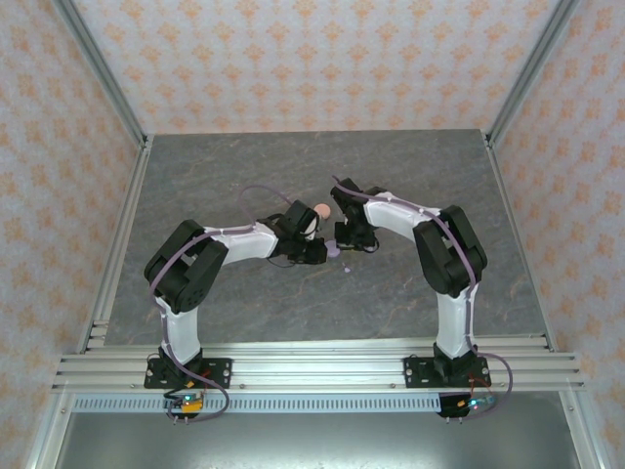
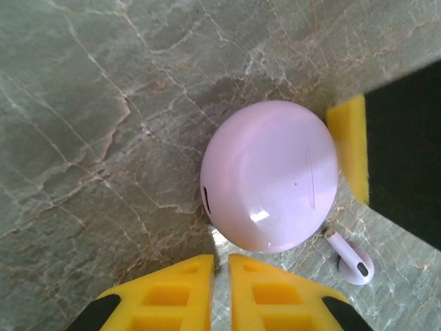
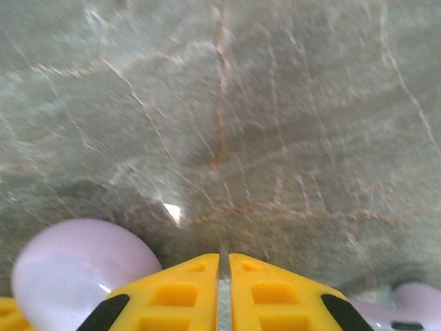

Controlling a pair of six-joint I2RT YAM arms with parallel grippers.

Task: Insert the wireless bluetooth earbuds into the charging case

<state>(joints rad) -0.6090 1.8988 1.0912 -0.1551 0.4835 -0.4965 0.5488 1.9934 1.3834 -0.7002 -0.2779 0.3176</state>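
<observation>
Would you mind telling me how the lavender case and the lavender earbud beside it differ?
The lavender case is far larger than the lavender earbud. The case is a smooth round dome; the earbud has a thin stem and a bulbous head. The case looks closed, while the earbud lies on its side outside it. Both are lavender and rest on the marble table.

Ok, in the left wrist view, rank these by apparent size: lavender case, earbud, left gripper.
1. Case and left gripper: they look about alike. The gripper is cropped by the frame and nearest the camera, so I won't rank them.
2. Earbud: clearly smallest.
</observation>
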